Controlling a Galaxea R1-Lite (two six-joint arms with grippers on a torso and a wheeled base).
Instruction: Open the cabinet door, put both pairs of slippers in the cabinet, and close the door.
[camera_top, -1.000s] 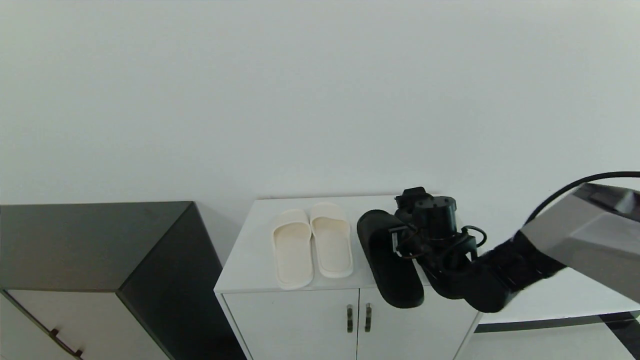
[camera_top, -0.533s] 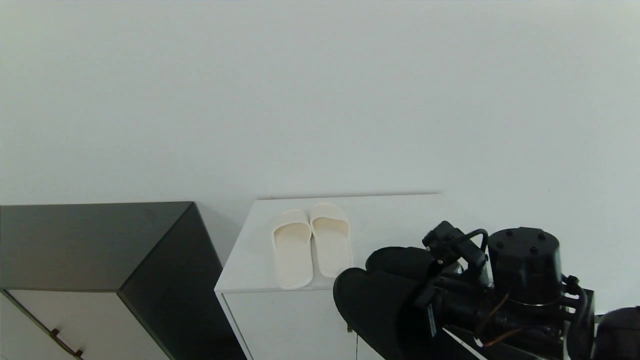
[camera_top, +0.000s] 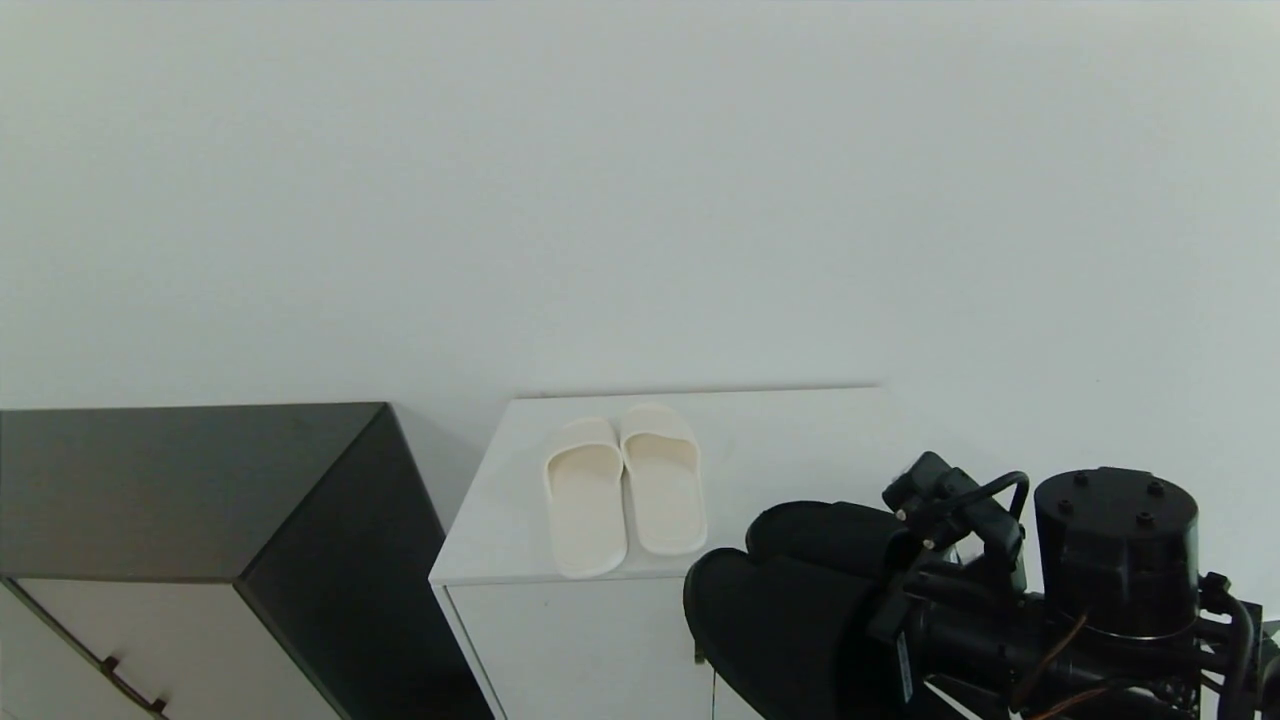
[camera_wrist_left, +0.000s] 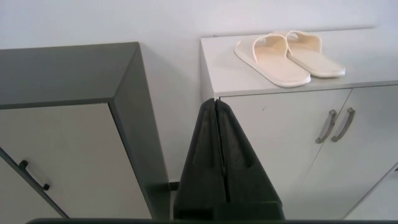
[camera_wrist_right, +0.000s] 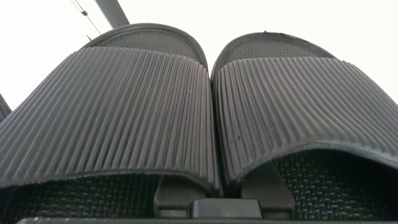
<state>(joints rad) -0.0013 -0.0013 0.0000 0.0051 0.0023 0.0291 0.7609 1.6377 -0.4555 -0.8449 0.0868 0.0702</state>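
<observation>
A: What does the right gripper (camera_wrist_right: 221, 186) hold?

B: The black slippers (camera_top: 800, 600), both of them, side by side. One of its fingers (camera_wrist_right: 177, 190) goes under each strap. The jaws squeeze the two inner sides together, so they are only a little bit apart.

A: Where are the black slippers?

B: Up in front of the white cabinet (camera_top: 800, 430), off its top, near the right side.

A: And the left gripper (camera_wrist_left: 216, 109)?

B: Its jaws are pressed tight together with nothing between them. It hangs low, in front of the gap between the dark cabinet (camera_wrist_left: 68, 81) and the white one. It touches nothing.

A: Where are the cream slippers (camera_top: 623, 495)?

B: On top of the white cabinet, toward the left, side by side and touching.

A: Are the doors (camera_wrist_left: 280, 143) open?

B: No. Both are shut, and the two handles (camera_wrist_left: 336, 124) sit next to each other in the middle.
</observation>
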